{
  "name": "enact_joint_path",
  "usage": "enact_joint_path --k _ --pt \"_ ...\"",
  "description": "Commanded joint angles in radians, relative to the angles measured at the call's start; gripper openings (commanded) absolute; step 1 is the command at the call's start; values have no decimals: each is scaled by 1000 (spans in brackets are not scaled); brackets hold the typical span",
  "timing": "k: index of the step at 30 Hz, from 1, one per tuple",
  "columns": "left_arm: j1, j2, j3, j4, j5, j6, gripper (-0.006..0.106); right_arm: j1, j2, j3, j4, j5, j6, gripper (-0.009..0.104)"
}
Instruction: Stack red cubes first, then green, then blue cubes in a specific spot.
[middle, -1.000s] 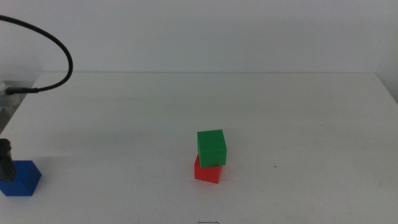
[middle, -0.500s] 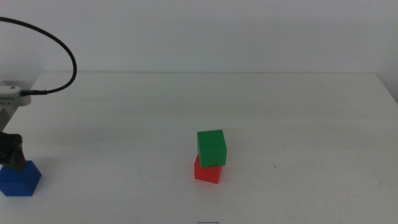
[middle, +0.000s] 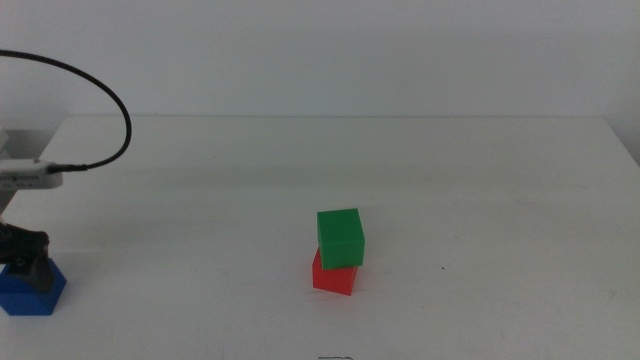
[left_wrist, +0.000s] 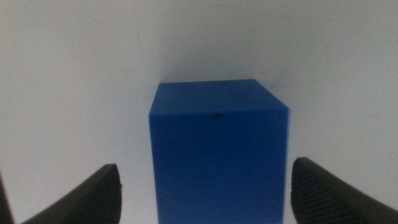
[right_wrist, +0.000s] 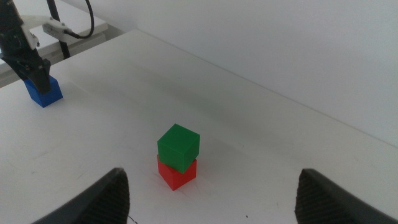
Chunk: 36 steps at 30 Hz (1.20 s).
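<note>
The green cube (middle: 340, 237) sits on the red cube (middle: 333, 278) at the table's middle, slightly turned against it. The blue cube (middle: 30, 295) rests on the table at the far left. My left gripper (middle: 25, 262) hangs right over it. In the left wrist view the blue cube (left_wrist: 217, 149) fills the space between the open jaws of the left gripper (left_wrist: 208, 186), with a gap on each side. My right gripper (right_wrist: 211, 180) is open and empty, high above the table, looking down on the green cube (right_wrist: 178, 146), red cube (right_wrist: 176, 174) and blue cube (right_wrist: 45, 92).
A black cable (middle: 105, 90) arcs over the table's left end to the left arm's wrist. The white table's far edge (middle: 330, 117) meets a pale wall. The left arm (right_wrist: 25, 50) stands over the blue cube in the right wrist view.
The left gripper has shifted rightward and lower over the blue cube, and its cable swung along. The cubes have not moved.
</note>
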Motion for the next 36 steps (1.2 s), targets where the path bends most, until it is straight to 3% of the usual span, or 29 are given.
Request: enact_joint_path --k 1,5,8,16,18,21,24,31,36 --pt "-7 -18 -31 -14 -19 4 91 -7 7 -25 -9 -70 -6 81" --pt "-36 11 -31 1 -43 4 81 -7 7 -25 -9 -70 -6 81" --pt "-50 21 -31 8 -58 0 67 -7 7 -25 -9 -70 -6 81" --pt "-65 -32 -89 15 99 -169 6 -7 7 -25 -9 -70 -6 81" --pt "-108 -72 -129 23 156 -239 -2 -7 7 -25 -9 -70 -6 81" --pt "-207 -139 -194 21 201 -374 -1 -7 7 -25 -9 -70 -6 81" --pt "-369 -176 -258 26 222 -612 -1 -7 7 -25 -9 -70 -6 81" --pt "-776 -133 -399 246 292 -1118 -1 -7 7 -25 -9 -70 -6 81" --pt "-987 -34 -577 332 380 -1205 -1 -7 7 -25 -9 -70 -6 81"
